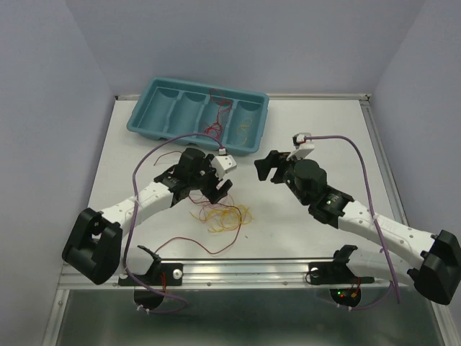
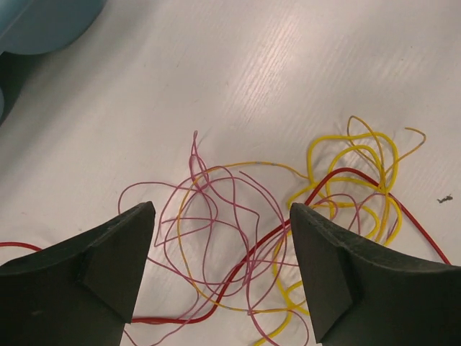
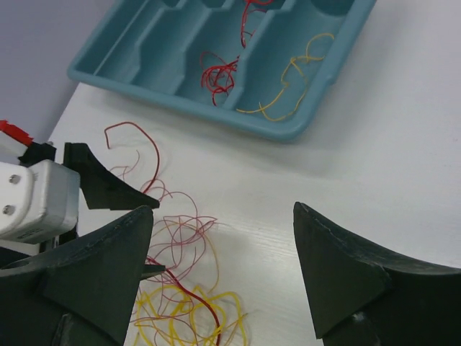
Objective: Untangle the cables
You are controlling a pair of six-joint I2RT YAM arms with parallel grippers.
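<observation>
L gripper (image 1: pixel 218 189) sits low over the table (image 1: pixel 324 130), right at the main tangle of cables (image 1: pixel 220 216). Its fingers (image 2: pixel 108 277) are spread wide w/ nothing pinched btwn them. L wrist view shows the tangle lying on the white top in the gap: thin pink/dark red loops on the left, yellow loops bunched to the right, and one brighter red strand running diagonally through both. Can't tell if the fingertips touch any wire. R gripper (image 1: pixel 268 167) is near, off to the right of the L one & apart from the tangle. Its fingers (image 3: pixel 360 281) are also wide apart, holding nothing; R wrist view looks btwn them at the tangle & the tip of the L gripper. Teal tray (image 1: pixel 144 119) is at the far side of the table w/ 4 compartments: red curls in the 3rd from left, yellow strands in the 4th. The red strands there stay inside the tray's near rim. A long dark red strand arcs out left of the L arm, and another runs near the front edge below the tangle
</observation>
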